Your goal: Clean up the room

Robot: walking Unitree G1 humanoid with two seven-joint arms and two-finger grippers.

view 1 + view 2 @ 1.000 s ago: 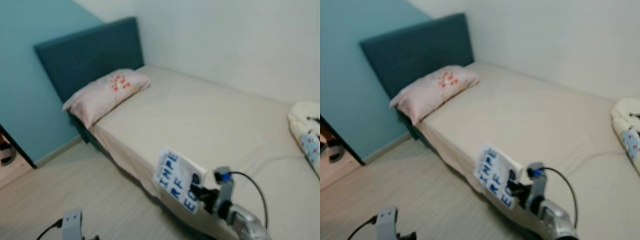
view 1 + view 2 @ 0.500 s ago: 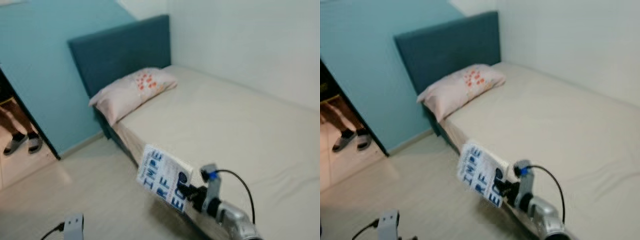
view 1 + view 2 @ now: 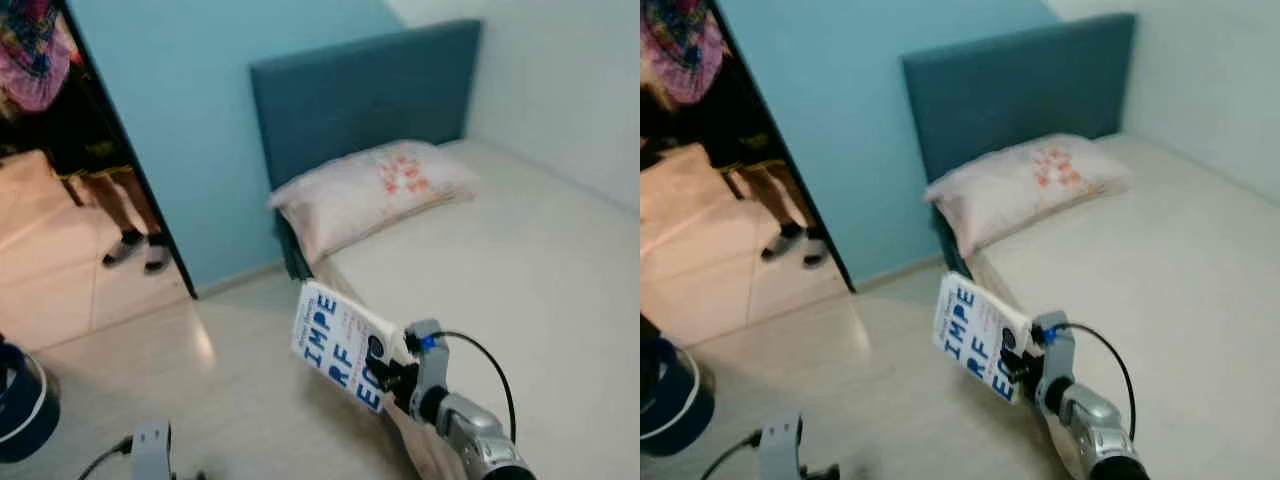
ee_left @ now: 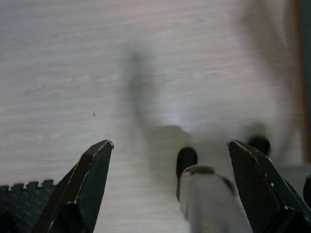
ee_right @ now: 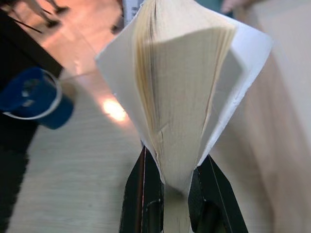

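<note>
Home bedroom, single bed [image 3: 520,270] with pillow [image 3: 372,190], teal padded headboard [image 3: 360,95], blue wall [image 3: 190,120], pale wood-look floor [image 3: 230,390]

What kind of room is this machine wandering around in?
Most likely a bedroom: a bed with a pillow against a padded blue headboard, beside a teal wall.

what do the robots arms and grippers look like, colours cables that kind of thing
The right arm is a silver metal tube with a grey wrist block carrying a blue connector and a looping black cable. The right gripper and left gripper each have two long, tapering black fingers. A grey block with a black cable tops the left wrist.
</note>
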